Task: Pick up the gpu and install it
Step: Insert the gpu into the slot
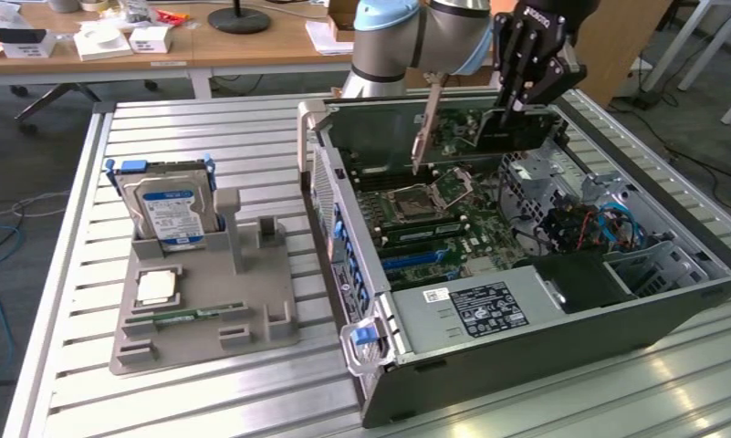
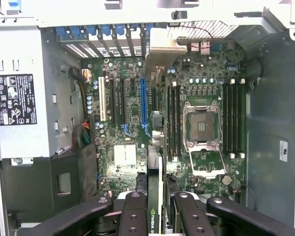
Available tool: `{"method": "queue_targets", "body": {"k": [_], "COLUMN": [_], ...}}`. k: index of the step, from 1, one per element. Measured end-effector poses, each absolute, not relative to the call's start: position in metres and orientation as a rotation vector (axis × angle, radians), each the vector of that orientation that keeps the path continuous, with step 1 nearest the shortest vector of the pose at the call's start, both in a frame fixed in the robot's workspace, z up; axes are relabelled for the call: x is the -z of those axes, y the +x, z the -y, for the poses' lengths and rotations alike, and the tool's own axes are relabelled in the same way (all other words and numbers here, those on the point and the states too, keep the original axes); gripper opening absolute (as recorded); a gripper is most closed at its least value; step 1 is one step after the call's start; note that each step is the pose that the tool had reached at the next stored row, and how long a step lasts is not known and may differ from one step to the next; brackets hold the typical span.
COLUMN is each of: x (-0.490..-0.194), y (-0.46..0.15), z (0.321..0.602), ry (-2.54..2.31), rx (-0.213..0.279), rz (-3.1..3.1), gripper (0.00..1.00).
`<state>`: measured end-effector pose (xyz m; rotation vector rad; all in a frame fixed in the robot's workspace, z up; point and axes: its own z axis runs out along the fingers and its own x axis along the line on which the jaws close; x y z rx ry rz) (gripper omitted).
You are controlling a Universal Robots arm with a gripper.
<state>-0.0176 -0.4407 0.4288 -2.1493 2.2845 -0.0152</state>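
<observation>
Slatted metal surface point(image 1: 219, 128) beneath everything. At three o'clock in the exterior view, open computer case point(image 1: 560, 351) lying on its side, motherboard point(image 1: 451, 219) exposed inside. At nine o'clock of the case, well apart, grey holder point(image 1: 182, 342). Over the motherboard's twelve o'clock end, black claw point(image 1: 517, 108) clamped narrow on the gpu point(image 1: 506, 132), silver bracket point(image 1: 423, 128) at the card's nine o'clock end. From the wrist, card edge-on between the fingers point(image 2: 132, 216), hanging over the slots beside the blue slot point(image 2: 143, 105). On the holder: upright hard drive point(image 1: 171, 210) at twelve o'clock, flat chip point(image 1: 156, 287), slim RAM stick point(image 1: 201, 315).
</observation>
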Motion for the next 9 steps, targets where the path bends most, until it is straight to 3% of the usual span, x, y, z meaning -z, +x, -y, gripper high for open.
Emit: {"method": "queue_targets", "body": {"k": [9], "x": [-0.4275], "y": [-0.0177], "z": [0.4407], "ry": [-2.149], "rx": [0.015], "rz": [-2.284], "gripper": [0.25]}}
